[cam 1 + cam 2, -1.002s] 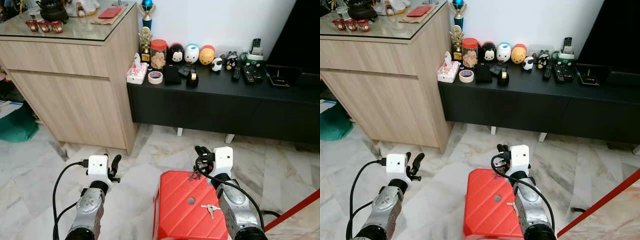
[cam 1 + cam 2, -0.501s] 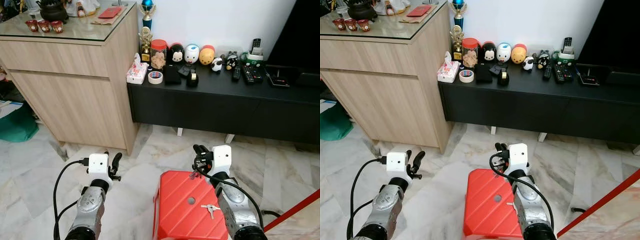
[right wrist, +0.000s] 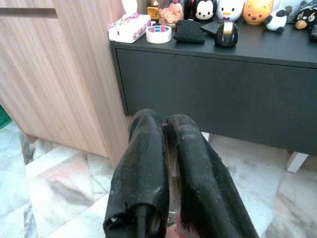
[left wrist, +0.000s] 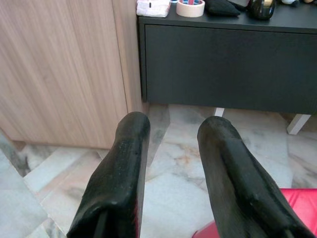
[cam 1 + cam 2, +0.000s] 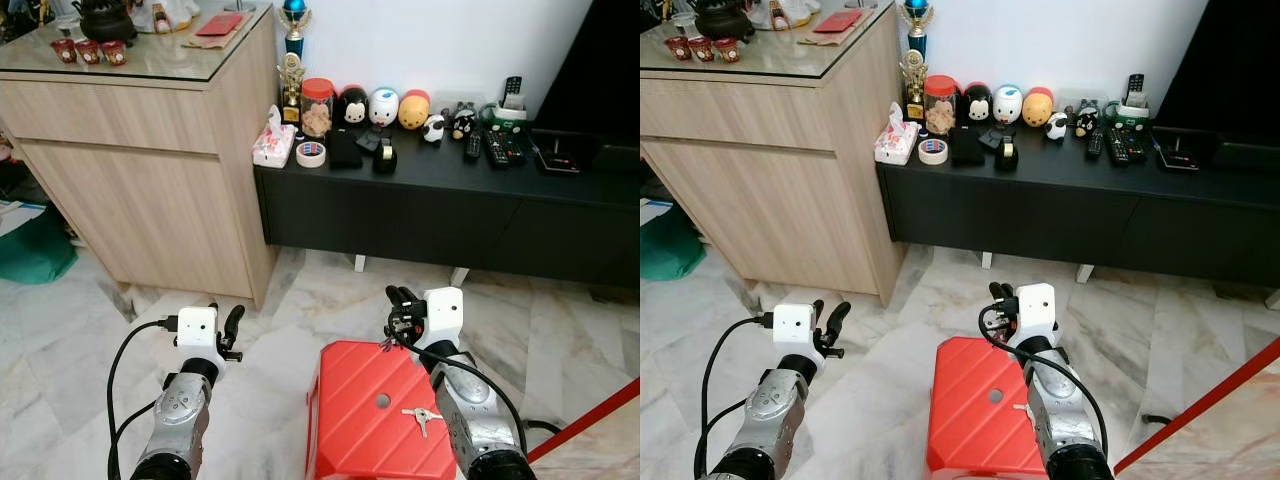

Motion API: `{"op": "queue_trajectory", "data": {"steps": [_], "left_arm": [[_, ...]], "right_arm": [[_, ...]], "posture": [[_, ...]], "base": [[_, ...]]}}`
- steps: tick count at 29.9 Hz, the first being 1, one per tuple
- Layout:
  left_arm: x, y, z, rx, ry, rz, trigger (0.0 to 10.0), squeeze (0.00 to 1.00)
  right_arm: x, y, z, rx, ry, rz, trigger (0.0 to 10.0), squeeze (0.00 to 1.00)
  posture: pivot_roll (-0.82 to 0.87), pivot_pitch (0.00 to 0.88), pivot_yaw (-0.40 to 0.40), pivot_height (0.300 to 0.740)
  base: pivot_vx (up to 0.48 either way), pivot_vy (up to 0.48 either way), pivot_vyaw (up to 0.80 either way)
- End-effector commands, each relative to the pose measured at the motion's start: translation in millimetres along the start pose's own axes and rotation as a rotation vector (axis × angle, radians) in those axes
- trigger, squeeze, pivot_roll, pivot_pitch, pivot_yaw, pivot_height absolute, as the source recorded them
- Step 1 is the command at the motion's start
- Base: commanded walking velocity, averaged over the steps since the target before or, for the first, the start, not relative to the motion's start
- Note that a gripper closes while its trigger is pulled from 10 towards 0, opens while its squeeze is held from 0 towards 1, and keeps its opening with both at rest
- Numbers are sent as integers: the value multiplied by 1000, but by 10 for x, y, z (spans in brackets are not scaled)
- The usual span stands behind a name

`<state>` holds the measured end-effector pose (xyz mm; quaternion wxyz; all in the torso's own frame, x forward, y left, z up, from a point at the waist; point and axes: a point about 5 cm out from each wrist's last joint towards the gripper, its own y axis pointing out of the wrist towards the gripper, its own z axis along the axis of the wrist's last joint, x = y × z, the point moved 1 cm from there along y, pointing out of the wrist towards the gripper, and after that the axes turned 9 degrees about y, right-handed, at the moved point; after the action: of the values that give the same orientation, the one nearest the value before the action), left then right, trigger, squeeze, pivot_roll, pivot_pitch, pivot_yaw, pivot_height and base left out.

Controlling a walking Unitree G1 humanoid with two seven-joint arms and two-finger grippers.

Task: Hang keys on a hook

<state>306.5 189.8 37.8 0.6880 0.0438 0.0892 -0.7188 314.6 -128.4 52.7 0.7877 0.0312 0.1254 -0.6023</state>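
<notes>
A small bunch of silver keys (image 5: 421,417) lies flat on the top of a red plastic stool (image 5: 355,425), right beside my right forearm. My right gripper (image 5: 398,298) hovers over the stool's far edge, ahead of the keys, with its black fingers (image 3: 146,148) pressed together and another bunch of keys between them. To the left of the stool, my left gripper (image 5: 224,316) hangs above the marble floor. Its fingers (image 4: 131,148) are apart and empty.
A light wooden cabinet (image 5: 140,170) with a glass top stands at the left. A low black bench (image 5: 450,205) along the wall carries a tape roll (image 5: 310,154), toys and remotes. A green bag (image 5: 35,250) lies far left. A red bar (image 5: 590,420) crosses the lower right.
My right gripper has edged slightly to the left over the stool's far edge. The keys on the stool, the stool and my left arm have stayed put.
</notes>
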Motion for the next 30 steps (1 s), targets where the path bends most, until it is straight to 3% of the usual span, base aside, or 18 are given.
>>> {"op": "queue_trajectory", "data": {"steps": [1,22,30], "left_arm": [[14,-28,-37,-13,-6,-6,10000,0],[13,-30,-31,-8,-3,-7,10000,0],[46,21,88,41,-5,-57,10000,0]], "right_arm": [[-21,33,81,21,-2,14,10000,0],[-40,50,120,25,-1,20,10000,0],[-78,83,185,27,0,38,10000,0]], "posture": [[5,24,-45,740],[7,28,-44,740],[8,27,-45,740]], "base": [[-259,0,0],[-258,0,0],[0,0,0]]}}
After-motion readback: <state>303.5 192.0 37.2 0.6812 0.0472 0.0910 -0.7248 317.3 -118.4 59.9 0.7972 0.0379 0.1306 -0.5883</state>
